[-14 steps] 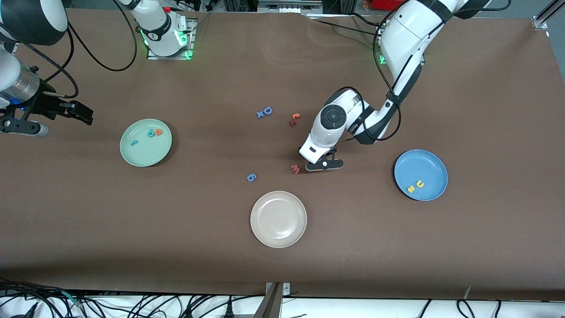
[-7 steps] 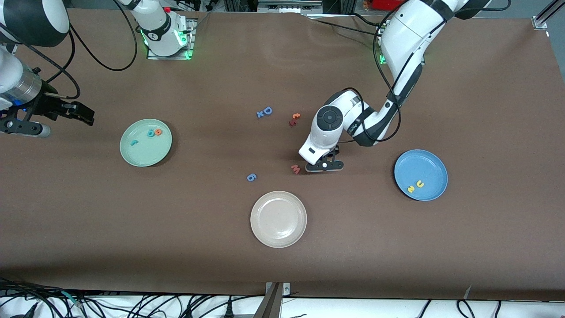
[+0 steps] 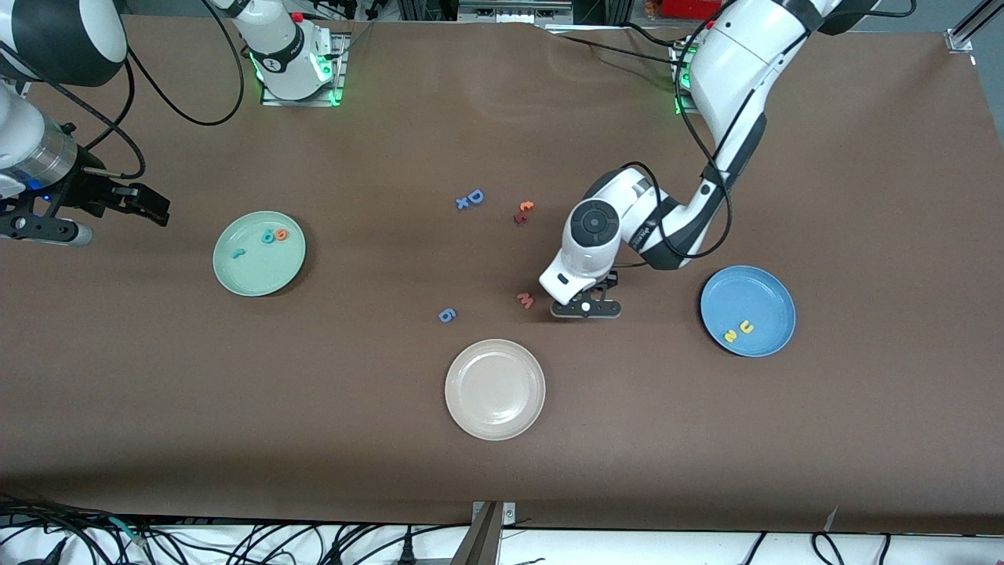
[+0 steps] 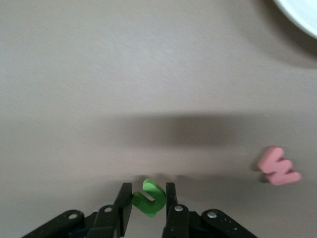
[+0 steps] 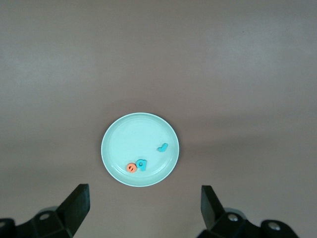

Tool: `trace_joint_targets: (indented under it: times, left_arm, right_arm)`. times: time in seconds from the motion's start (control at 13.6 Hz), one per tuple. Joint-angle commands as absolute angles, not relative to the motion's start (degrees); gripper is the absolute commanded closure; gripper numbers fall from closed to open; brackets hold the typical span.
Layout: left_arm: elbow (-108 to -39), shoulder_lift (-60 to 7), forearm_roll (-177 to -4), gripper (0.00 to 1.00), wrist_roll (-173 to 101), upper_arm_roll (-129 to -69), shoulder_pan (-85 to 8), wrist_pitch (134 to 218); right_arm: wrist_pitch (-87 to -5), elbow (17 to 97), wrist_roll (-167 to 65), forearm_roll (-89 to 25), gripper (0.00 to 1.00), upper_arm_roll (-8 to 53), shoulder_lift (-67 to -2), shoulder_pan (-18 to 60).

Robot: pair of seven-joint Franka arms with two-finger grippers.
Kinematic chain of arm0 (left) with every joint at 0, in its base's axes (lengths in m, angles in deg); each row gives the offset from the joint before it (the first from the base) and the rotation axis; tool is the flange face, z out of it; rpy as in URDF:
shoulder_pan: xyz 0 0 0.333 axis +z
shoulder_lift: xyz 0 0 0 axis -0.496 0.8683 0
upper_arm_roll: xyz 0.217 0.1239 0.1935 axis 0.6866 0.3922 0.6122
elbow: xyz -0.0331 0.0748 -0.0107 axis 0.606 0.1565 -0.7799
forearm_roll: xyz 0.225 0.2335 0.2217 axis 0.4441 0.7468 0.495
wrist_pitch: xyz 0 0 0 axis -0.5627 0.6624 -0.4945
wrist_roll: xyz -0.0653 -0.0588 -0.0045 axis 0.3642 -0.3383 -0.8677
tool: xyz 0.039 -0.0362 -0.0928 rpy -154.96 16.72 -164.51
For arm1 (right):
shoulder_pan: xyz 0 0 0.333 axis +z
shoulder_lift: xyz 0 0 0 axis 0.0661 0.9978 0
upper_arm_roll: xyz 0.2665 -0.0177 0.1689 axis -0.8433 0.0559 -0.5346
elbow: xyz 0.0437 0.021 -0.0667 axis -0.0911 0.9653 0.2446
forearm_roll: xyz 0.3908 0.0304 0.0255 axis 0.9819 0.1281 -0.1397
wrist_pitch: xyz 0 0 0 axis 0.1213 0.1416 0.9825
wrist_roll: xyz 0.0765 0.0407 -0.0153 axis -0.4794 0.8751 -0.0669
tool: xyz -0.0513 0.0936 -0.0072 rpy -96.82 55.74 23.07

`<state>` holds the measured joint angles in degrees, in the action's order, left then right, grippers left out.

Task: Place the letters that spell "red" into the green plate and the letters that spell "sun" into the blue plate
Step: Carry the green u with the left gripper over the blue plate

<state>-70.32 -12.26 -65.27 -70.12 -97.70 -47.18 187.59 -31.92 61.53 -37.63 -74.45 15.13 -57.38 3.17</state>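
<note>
My left gripper [image 3: 584,308] hangs low over the table beside the pink "w", between the cream plate and the blue plate [image 3: 745,292]. In the left wrist view its fingers are shut on the green "s" [image 4: 151,201]. The blue plate holds the yellow "n" [image 3: 730,336] and yellow "u" [image 3: 746,327]. The green plate [image 3: 255,275] holds the teal "r" [image 3: 238,253], teal "d" [image 3: 268,235] and orange "e" [image 3: 281,233]. My right gripper [image 3: 147,202] waits open, high above the table at the right arm's end; its wrist view looks down on the green plate [image 5: 133,136].
A pink "w" [image 3: 525,300] lies next to the left gripper. A blue "g" [image 3: 446,315], a blue "D" with a small "x" [image 3: 471,198] and two red-orange letters [image 3: 523,212] lie mid-table. The cream plate [image 3: 494,408] sits nearer the front camera.
The left gripper has moved a little toward the front camera and the blue plate, still gripping the green "s". The right arm has barely shifted.
</note>
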Motion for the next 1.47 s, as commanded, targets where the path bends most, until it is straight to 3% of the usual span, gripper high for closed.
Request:
trace_joint_targets:
  times: [0.0,0.74,1.4]
  left_arm:
    - [-70.33,-14.28,-63.72,0.8,-64.48,-98.01,-45.03,184.5]
    - [-70.33,-19.46,-64.51,0.79,-40.77,-98.36,-33.88,171.59]
    - [-70.95,-19.91,-65.91,0.79,-18.43,-98.45,-21.92,171.05]
  right_arm:
    - [-33.18,62.58,-37.71,-73.28,0.01,15.16,-58.12,3.0]
    - [-34.24,63.37,-37.71,-73.28,0.01,15.16,-58.12,3.0]
    - [-34.24,63.37,-37.71,-73.28,0.01,15.16,-58.12,3.09]
